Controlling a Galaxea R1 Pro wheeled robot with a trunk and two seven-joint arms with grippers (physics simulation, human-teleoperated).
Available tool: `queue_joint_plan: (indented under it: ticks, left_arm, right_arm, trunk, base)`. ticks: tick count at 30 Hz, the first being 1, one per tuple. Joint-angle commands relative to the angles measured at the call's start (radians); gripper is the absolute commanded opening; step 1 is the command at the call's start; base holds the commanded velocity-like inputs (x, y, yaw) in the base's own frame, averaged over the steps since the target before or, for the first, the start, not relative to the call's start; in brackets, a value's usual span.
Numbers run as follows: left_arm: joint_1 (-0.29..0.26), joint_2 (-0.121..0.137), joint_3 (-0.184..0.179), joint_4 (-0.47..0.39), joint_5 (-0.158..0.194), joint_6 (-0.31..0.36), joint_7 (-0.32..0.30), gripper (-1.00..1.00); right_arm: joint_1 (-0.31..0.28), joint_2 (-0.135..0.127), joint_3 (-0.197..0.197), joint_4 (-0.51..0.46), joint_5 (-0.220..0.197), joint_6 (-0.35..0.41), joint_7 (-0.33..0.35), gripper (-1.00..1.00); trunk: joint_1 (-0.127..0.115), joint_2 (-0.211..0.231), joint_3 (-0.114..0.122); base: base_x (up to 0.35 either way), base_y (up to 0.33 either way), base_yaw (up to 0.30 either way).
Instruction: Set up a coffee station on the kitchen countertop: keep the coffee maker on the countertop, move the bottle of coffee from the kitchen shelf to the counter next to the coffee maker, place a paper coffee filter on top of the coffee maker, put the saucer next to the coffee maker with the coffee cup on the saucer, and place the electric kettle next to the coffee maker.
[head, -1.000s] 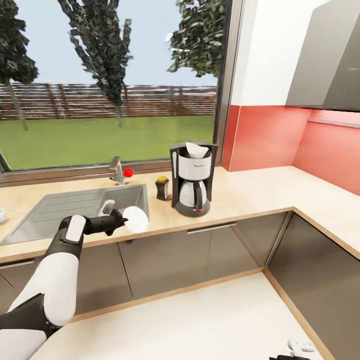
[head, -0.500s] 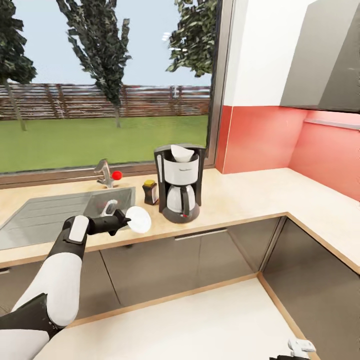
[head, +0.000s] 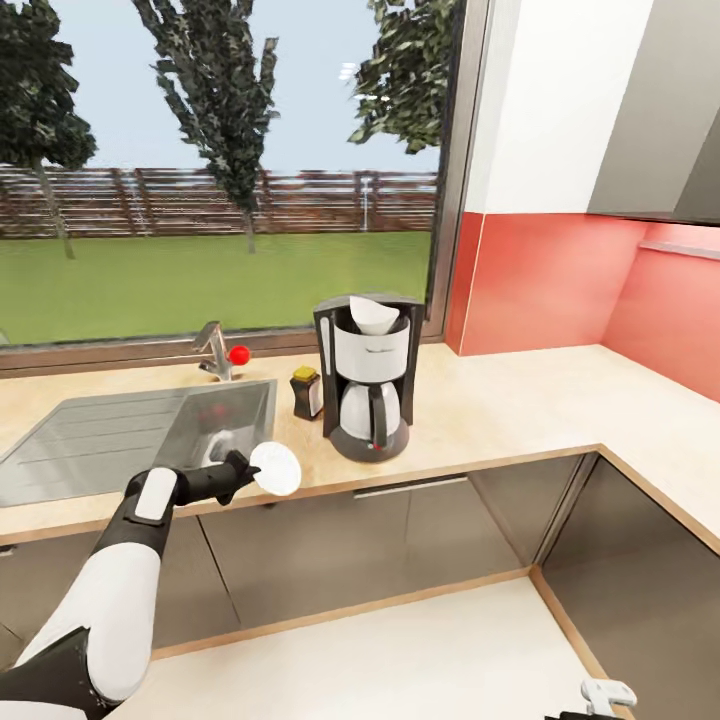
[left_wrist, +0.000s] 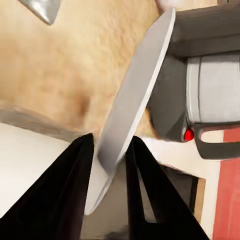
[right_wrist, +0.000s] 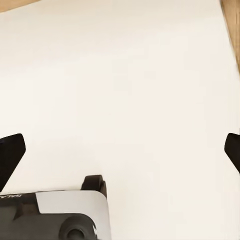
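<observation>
The coffee maker (head: 367, 375) stands on the countertop (head: 500, 410) with a paper coffee filter (head: 372, 314) in its top. Just to its left is the bottle of coffee (head: 306, 392); further left lies the sink (head: 120, 440), the faucet (head: 214, 350) behind it. The saucer (head: 275, 469), gripped on edge by the left gripper (head: 243, 474), hangs over the counter's front edge, left of and in front of the coffee maker.

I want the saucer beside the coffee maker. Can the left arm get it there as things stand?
Probably yes: the left claw grips the saucer at the counter edge, and bare countertop lies between it and the coffee maker.
</observation>
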Motion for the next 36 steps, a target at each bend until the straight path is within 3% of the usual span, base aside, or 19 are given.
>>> queue_joint_plan:
  ticks: [1, 4, 9, 16, 28, 29, 36]
  left_arm:
    - [0.008, -0.001, 0.005, 0.0, 0.0, 0.005, -0.009, -1.0]
    - [0.025, 0.016, -0.008, 0.017, -0.01, -0.01, -0.025, -1.0]
    - [0.054, -0.01, 0.02, 0.015, 0.003, 0.018, -0.028, -1.0]
    - [0.058, -0.009, 0.026, 0.008, 0.038, 0.056, -0.003, -1.0]
    - [0.008, -0.014, 0.032, 0.011, 0.088, 0.056, 0.05, -1.0]
    - [-0.017, -0.014, 0.032, 0.008, 0.102, 0.055, 0.115, -1.0]
    - [-0.009, -0.013, 0.035, 0.005, 0.113, 0.049, 0.126, -1.0]
  right_arm:
    - [-0.001, 0.0, 0.009, 0.0, -0.01, 0.001, -0.007, 1.0]
    - [0.001, 0.008, 0.008, -0.003, -0.009, 0.002, -0.024, 1.0]
    - [0.001, 0.024, 0.006, -0.004, -0.01, 0.001, -0.014, 1.0]
    - [0.001, 0.03, 0.006, -0.004, -0.01, 0.001, -0.012, 1.0]
    - [0.001, 0.026, 0.006, -0.001, -0.009, 0.0, -0.014, 1.0]
    - [0.001, 0.026, 0.006, -0.001, -0.009, 0.0, -0.014, 1.0]
    - [0.005, 0.023, 0.006, 0.0, -0.007, 0.0, -0.014, 1.0]
  trunk:
    - [0.001, -0.002, -0.002]
    - [0.001, -0.002, -0.002]
    - [0.001, -0.002, -0.002]
    - [0.001, -0.002, -0.002]
    - [0.001, -0.002, -0.002]
    - [0.001, -0.002, -0.002]
    - [0.001, -0.002, -0.002]
  base:
    - [0.005, 0.0, 0.001]
    - [0.0, 0.0, 0.0]
    - [0.0, 0.0, 0.0]
    - [0.0, 0.0, 0.0]
    - [0.0, 0.0, 0.0]
    - [0.0, 0.0, 0.0]
    - [0.0, 0.0, 0.0]
